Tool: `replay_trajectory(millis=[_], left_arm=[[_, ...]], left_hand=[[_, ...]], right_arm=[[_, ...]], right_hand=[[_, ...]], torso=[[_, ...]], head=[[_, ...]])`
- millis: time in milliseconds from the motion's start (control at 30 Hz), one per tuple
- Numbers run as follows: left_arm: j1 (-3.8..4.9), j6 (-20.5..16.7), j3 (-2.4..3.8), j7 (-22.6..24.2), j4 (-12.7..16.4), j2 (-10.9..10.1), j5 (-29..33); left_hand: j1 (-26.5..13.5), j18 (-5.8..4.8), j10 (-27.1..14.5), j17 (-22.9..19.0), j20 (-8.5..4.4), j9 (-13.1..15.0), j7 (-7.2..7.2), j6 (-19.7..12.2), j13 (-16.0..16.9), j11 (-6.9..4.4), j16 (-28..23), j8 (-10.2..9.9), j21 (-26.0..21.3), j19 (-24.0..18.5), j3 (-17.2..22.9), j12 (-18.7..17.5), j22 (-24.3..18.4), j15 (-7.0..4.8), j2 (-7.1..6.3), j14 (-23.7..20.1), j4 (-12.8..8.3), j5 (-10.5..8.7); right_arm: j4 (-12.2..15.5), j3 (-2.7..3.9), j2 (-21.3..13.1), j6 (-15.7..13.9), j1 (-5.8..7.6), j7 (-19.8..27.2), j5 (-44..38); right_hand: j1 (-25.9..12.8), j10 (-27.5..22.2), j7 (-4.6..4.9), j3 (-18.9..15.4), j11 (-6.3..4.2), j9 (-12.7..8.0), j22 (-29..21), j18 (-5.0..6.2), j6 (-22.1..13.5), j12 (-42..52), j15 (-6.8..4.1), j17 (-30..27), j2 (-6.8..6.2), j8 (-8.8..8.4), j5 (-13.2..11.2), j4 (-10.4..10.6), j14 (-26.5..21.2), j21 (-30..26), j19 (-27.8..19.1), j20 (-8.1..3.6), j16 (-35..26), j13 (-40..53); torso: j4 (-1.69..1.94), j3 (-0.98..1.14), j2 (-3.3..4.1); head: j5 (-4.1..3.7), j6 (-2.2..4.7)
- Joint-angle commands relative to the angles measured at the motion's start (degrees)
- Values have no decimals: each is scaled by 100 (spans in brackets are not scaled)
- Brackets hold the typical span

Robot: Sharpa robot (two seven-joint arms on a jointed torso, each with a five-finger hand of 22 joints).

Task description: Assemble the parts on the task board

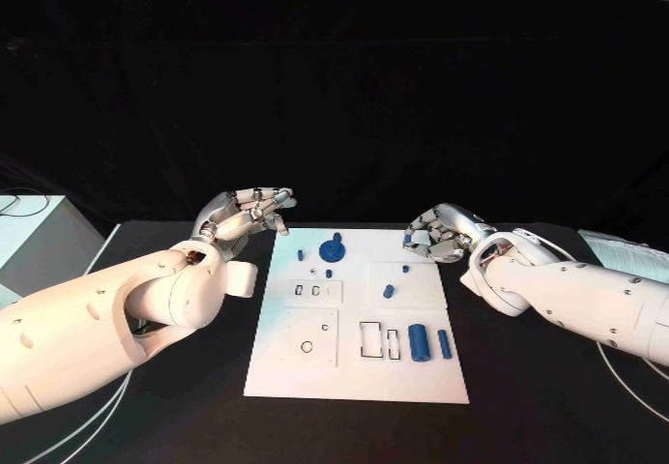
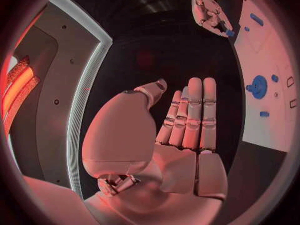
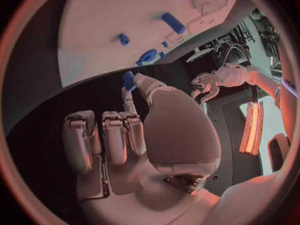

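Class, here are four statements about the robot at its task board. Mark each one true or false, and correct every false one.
1. The right hand pinches a small blue part. True.
2. The left hand holds the round blue part. False: that hand holds nothing, and the part sits on the task board.
3. Two blue cylinders lie side by side toward the board's near right corner. True.
4. The left hand rests flat on the board. False: it is beside the board's far left corner, off the plate.
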Motion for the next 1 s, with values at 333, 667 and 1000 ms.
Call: replay_trajectory(millis=[333,667,1000], left_arm=[[-2,96,3,47,-29,42,-19],[-2,97,3,41,-29,48,-18],[-3,96,3,37,-37,58,-18]], left_hand=[[-46,80,-31,-6,-9,6,-2,-41,5,14,40,22,27,-41,16,14,6,-9,1,-45,-26,6],[-48,80,-33,-12,-6,7,-2,-44,7,15,50,24,42,-55,14,16,14,-7,4,-50,-24,6],[-48,80,-33,-12,-6,7,-2,-44,7,15,50,24,42,-55,14,16,14,-7,4,-50,-24,6]], right_arm=[[947,-9,461,-259,-9,-1183,-311],[1121,-75,959,-389,-141,-2179,-883],[1016,-112,1293,-401,-293,-2612,-1240]], right_hand=[[11,596,-4,14,-49,11,1510,-40,18,12,-39,1508,28,12,11,-15,597,27,600,-27,24,1508],[21,596,8,33,-43,12,1510,-40,-23,12,-29,1507,28,4,-5,-38,597,27,600,-21,23,1508],[27,596,6,38,-43,15,1510,-40,-21,12,-27,1504,26,9,-4,-48,597,27,600,-20,22,1508]], torso=[[-5,-36,-13],[-3,-32,-9],[5,-24,0]], head=[[55,-29],[73,-62],[83,-93]])
